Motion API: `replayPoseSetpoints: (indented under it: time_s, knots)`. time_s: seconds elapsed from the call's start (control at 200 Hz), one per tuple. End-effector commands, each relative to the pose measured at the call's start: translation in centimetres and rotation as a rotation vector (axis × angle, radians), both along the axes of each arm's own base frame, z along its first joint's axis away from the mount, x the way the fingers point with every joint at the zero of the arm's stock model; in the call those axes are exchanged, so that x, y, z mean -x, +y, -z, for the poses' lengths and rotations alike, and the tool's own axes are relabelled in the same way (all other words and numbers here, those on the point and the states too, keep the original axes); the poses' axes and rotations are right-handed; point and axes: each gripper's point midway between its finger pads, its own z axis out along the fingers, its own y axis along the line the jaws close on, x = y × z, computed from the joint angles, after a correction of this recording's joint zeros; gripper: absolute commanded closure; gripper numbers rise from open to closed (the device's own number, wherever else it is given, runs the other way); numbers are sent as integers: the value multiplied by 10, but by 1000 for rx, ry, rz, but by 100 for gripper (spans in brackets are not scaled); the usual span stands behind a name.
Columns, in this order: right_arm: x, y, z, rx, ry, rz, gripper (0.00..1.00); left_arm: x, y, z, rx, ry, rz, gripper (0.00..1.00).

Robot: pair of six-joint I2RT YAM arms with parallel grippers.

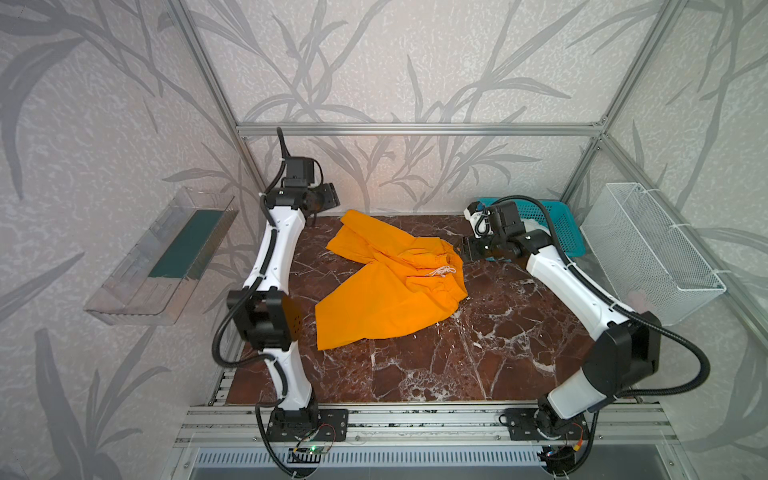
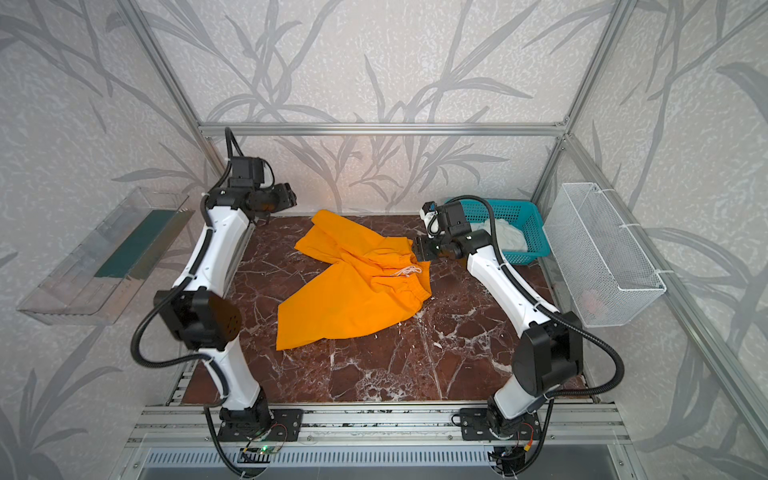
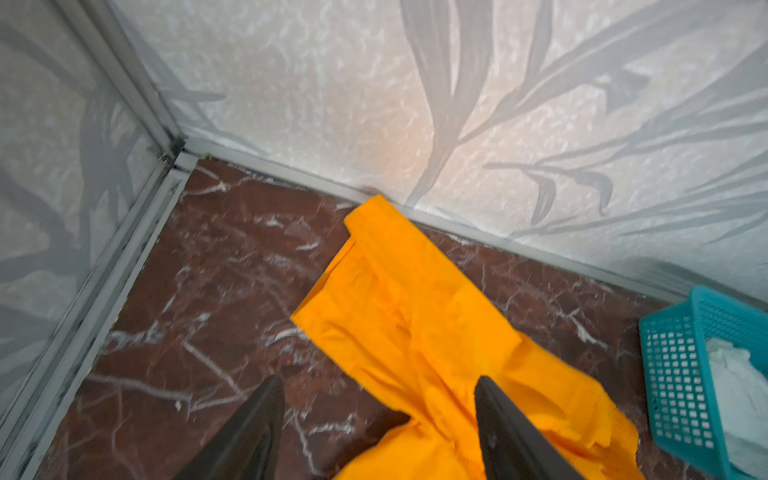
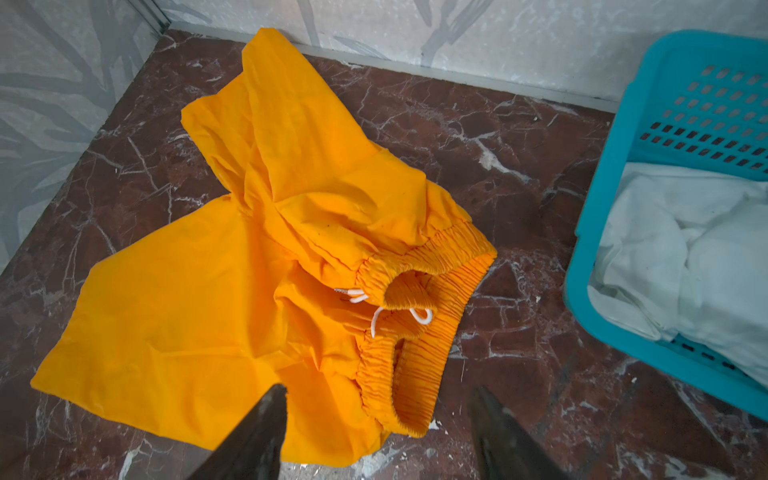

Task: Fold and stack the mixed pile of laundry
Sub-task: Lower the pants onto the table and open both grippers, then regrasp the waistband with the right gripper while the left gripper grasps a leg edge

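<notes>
Flattening stage, looks like. Got orange trousers crumpled mid surface, white shirt in teal basket beside. Left pincer, right pincer both spread apart, gripping nothing. Next probably: pinch waistband corners, tug flat.

My red-brown marble-patterned tabletop sits between walls of grey leaf-print wallpaper. At its far right corner stands my teal perforated plastic basket. A white wire-mesh basket hangs on the right wall, and a clear acrylic tray on the left.
</notes>
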Motion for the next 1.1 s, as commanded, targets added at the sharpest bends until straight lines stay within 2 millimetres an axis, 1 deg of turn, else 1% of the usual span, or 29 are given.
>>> replayPoseSetpoints:
  time_s: [0.0,0.01,0.045,0.125,0.21,0.245,0.265,0.345,0.485,0.55,0.66,0.805,0.885,0.915,1.015,1.095]
  knots:
    - [24,1,53,29,125,-55,33,50,-1,43,47,53,-39,29]
    - [26,1,57,28,135,-55,33,55,-1,45,53,51,-43,29]
    - [29,1,70,27,162,-50,33,74,-4,60,70,78,-47,29]
    - [30,2,92,16,209,-41,34,112,-8,91,86,149,-72,29]
    - [28,4,112,13,256,-27,34,144,-12,119,100,228,-89,31]
    - [26,3,116,13,267,-17,34,153,-14,128,104,254,-93,32]
    - [25,3,129,22,299,-14,35,158,-14,134,106,268,-99,32]
    - [21,2,147,20,338,-6,35,176,-16,157,125,326,-126,34]
    - [19,-1,165,24,369,-2,39,203,-19,190,154,440,-165,36]
    - [20,-3,173,14,391,-1,45,211,-20,204,168,473,-178,37]
    - [27,-6,185,13,437,-5,59,220,-25,223,196,533,-192,39]
    - [39,-8,189,9,479,-18,80,229,-23,246,174,599,-227,42]
    - [47,-9,188,10,503,-20,89,229,-22,256,164,616,-232,49]
    - [51,-10,187,12,514,-21,91,228,-22,260,160,621,-232,54]
    - [67,-14,183,13,561,-17,96,222,-22,272,150,646,-225,70]
    - [82,-15,174,-7,582,-16,98,214,-23,279,142,660,-220,83]
